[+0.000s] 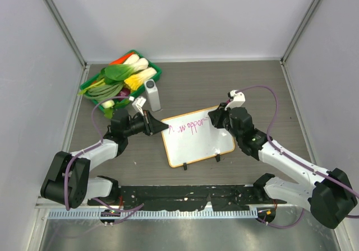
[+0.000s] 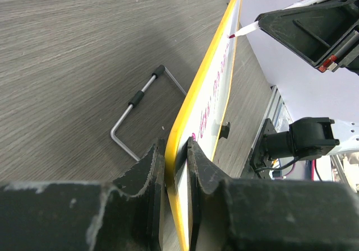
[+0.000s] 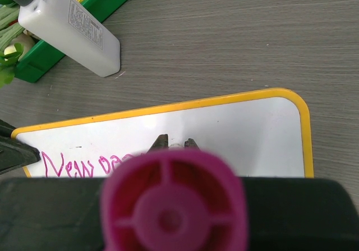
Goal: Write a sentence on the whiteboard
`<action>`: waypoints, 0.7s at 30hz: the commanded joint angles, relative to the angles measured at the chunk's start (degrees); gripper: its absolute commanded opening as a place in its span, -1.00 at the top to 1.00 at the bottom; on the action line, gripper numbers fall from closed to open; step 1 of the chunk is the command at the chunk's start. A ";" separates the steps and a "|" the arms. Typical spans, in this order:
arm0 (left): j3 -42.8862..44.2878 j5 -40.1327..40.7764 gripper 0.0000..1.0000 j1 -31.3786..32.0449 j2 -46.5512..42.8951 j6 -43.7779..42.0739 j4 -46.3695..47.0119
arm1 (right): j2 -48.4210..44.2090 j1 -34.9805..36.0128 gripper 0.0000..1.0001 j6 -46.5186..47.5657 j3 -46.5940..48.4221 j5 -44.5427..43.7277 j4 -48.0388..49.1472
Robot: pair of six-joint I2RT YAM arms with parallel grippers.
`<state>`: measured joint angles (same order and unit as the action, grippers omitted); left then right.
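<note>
At the middle of the table (image 1: 235,83) sits the whiteboard (image 1: 197,136), turned a little askew, its two black clip feet on the edge nearest the arm bases. Pink cursive runs along its far edge. From overhead the sentence (image 1: 189,129) reads "New oppor"; the right wrist camera shows only "New" and a few letters before the pen hides the rest. A white bottle (image 1: 152,94) stands beside the green tray (image 1: 157,70), and its label print is too fine to read.

The left gripper (image 1: 159,126) reaches in low from the left, elbow bent. Its fingers (image 2: 150,170) are pinched narrow on the board's yellow frame at the left edge. The right gripper (image 1: 220,116) comes in from the right on a long diagonal forearm, closed around a marker (image 3: 174,206) with a magenta end. The marker's tip meets the board just past the last letter. A bent wire stand (image 2: 137,108) lies on the table at the board's back side.
</note>
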<state>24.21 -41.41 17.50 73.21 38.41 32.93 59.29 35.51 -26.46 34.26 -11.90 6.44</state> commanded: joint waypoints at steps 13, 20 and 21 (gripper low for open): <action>0.31 2.82 1.00 0.70 0.00 -5.02 -3.22 | -0.31 -0.17 0.98 0.71 -0.60 2.06 -0.90; 0.23 2.91 1.00 0.70 0.09 -5.02 -3.22 | -0.22 -0.17 0.97 0.79 -1.04 2.85 -2.30; 0.23 2.91 1.00 0.78 0.00 -4.93 -3.22 | -0.14 -0.17 0.97 0.79 -1.04 2.94 -2.65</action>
<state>24.21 -41.34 17.50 73.21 38.35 32.84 59.27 35.51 -26.44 33.82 -9.26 5.08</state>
